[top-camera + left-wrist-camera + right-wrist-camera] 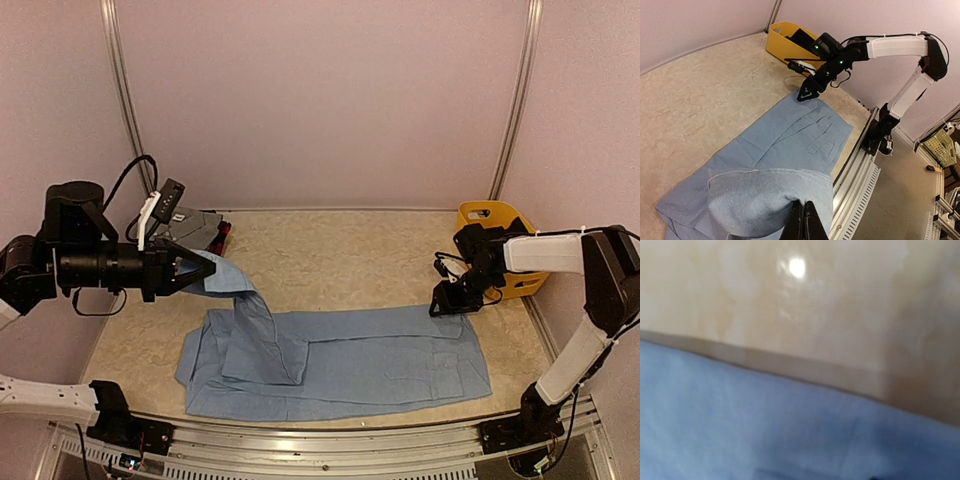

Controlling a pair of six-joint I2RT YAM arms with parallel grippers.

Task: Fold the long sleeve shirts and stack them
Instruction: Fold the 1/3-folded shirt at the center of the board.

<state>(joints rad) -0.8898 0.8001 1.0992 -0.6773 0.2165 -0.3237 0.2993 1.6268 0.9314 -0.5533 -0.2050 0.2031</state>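
Note:
A light blue long sleeve shirt (pixel 350 365) lies spread across the table's near half. My left gripper (pixel 196 270) hangs above its left end, shut on a lifted fold of the blue cloth (pixel 755 200). That cloth drapes down from the gripper to the rest of the shirt. My right gripper (pixel 450 300) is low at the shirt's far right corner (pixel 812 100), its jaws partly apart in the left wrist view. The right wrist view is blurred and shows only blue cloth (pixel 765 425) and table (pixel 790 305). A grey shirt (pixel 196 224) lies at the back left, with a red-and-black plaid edge (pixel 222 232) beside it.
A yellow plastic basket (pixel 495 222) stands at the back right, just behind the right arm. The metal rail (pixel 330 440) runs along the table's near edge. Pale walls close the table in on three sides.

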